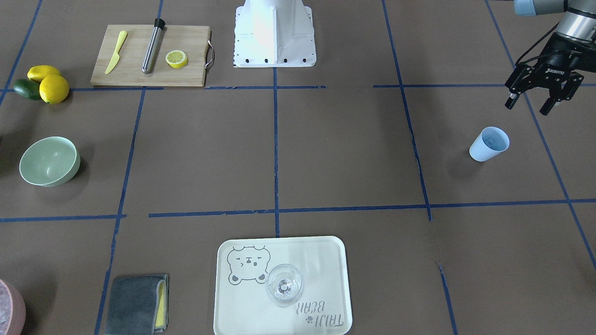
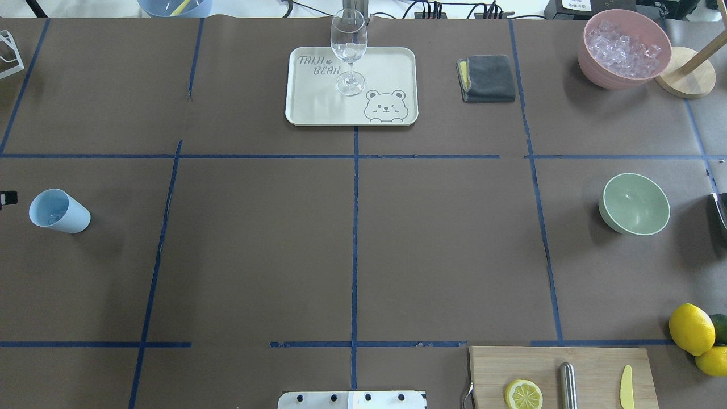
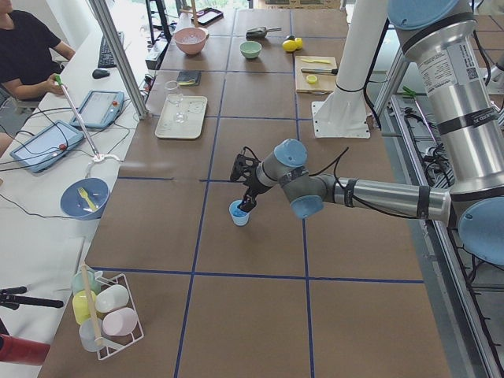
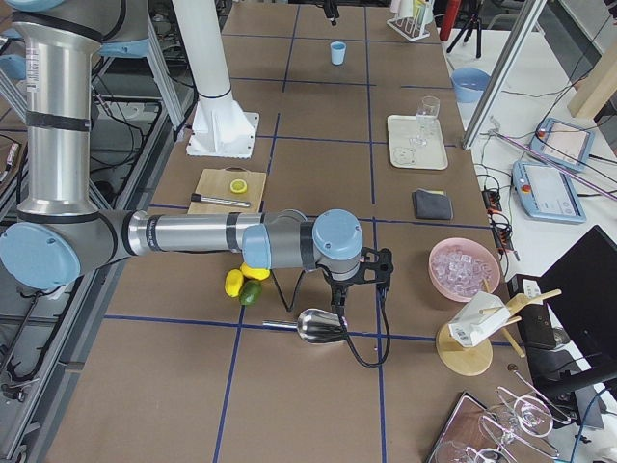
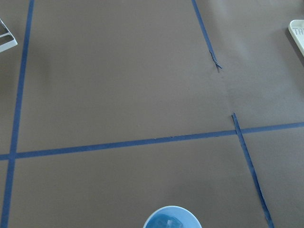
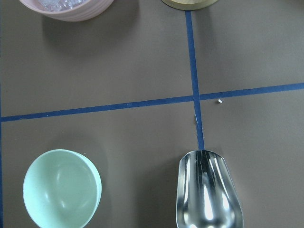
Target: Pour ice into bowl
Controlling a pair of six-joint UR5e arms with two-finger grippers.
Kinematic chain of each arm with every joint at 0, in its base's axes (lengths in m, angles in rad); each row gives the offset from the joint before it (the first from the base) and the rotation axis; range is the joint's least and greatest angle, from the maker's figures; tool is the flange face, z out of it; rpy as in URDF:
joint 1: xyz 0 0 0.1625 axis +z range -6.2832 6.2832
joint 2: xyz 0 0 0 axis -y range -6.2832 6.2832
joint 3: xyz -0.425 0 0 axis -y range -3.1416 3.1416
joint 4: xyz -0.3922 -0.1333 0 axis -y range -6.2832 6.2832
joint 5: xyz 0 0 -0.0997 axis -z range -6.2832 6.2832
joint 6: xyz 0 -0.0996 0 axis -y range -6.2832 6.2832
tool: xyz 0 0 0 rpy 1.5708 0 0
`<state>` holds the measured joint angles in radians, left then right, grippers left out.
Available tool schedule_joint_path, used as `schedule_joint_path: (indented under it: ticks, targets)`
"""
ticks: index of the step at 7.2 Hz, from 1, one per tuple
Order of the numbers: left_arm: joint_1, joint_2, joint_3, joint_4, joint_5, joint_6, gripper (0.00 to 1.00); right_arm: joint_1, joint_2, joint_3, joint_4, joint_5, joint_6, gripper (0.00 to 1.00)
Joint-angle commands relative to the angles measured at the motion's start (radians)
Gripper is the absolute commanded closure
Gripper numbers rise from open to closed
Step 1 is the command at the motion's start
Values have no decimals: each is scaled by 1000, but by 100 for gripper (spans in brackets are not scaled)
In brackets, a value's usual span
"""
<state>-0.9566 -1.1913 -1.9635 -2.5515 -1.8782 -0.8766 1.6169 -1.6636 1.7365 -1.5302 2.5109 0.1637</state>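
Your bowl (image 2: 634,203): round, pale mint green, matte, upright with its mouth up. It sits on the tabletop (image 2: 443,250) far out on the robot's right, in the middle row of the tape grid. You can see its smooth inner wall down to the bottom. For the ice (image 5: 167,222) you get a heap of clear cubes in the pink bowl and small clear glassy bits at the bottom of the light blue cup (image 2: 59,211); count unclear. That cup stands upright at the robot's far left, well apart from the bowl.
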Motion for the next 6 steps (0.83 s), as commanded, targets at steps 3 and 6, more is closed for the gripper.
schedule_joint_path:
  ticks: [3,6]
  targets:
    - [146,74,-6,-90,247,-84,0,-148,-5,-3,116,-3,193,0]
    - [240,73,-8,-104,370,-173,0,-398,-45,-40,562,-185,649,0]
